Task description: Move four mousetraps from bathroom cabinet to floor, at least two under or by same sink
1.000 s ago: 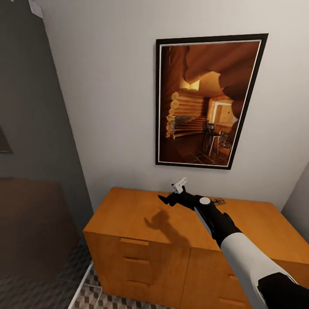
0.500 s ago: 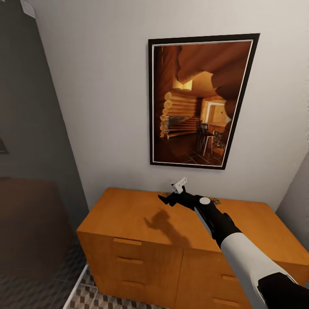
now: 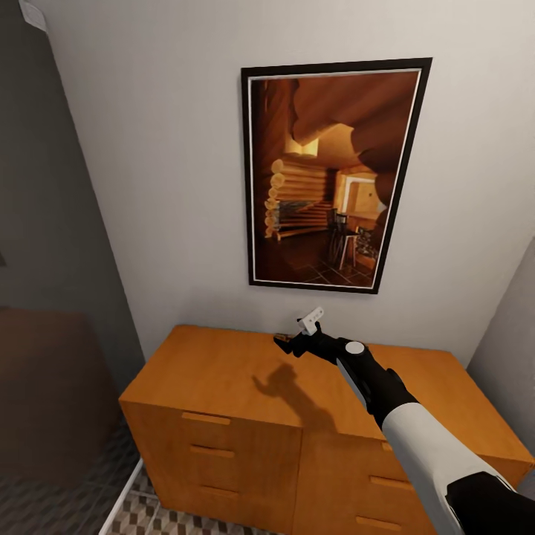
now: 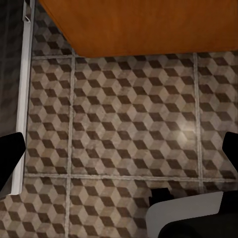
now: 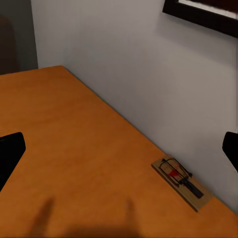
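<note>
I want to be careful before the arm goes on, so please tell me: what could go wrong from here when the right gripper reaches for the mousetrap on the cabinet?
1. The mousetrap lies flat near the wall, so the open right gripper may bump the wall or get little room for a finger behind it.
2. It is small and thin, so the fingers could push it along the cabinet top instead of gripping it.

The cabinet (image 3: 223,371) runs off the head view's lower edge, its bottom right drawer partly cut away. The framed picture (image 5: 208,12) shows as a clipped corner in the right wrist view. Only dark finger edges (image 5: 10,153) of the right gripper (image 5: 119,148) enter there.
</note>
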Motion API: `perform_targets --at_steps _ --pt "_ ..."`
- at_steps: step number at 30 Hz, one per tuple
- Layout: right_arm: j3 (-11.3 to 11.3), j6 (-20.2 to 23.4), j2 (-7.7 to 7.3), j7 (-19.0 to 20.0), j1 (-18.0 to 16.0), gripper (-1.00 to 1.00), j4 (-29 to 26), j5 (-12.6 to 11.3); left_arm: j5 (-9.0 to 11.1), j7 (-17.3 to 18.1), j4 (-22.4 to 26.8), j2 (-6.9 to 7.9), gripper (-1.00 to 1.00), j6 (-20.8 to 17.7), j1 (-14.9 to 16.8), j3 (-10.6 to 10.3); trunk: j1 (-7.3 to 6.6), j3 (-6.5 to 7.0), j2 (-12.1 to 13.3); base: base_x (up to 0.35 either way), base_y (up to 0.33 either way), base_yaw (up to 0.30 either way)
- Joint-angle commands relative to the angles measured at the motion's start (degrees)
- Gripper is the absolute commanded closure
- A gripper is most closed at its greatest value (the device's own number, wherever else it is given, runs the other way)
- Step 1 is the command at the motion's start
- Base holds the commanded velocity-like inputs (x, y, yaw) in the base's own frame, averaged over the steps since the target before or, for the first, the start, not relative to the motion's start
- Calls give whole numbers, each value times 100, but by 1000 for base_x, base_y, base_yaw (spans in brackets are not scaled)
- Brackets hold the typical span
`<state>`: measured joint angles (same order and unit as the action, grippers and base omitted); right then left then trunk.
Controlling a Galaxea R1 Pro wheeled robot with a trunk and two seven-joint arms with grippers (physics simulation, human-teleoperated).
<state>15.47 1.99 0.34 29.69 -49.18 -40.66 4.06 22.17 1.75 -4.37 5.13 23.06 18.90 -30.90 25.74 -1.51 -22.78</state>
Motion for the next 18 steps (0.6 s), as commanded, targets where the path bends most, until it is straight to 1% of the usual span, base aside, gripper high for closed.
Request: perform_targets --at_steps 1,18 --pt "-9 21 1 19 -4 -100 -9 42 50 18 -20 -3 -100 32 9 -48 4 -14 -14 0 -16 0" --pt "-9 21 1 19 -4 -100 -8 42 50 18 -20 -3 -100 32 9 -48 4 -51 -14 0 -2 0"
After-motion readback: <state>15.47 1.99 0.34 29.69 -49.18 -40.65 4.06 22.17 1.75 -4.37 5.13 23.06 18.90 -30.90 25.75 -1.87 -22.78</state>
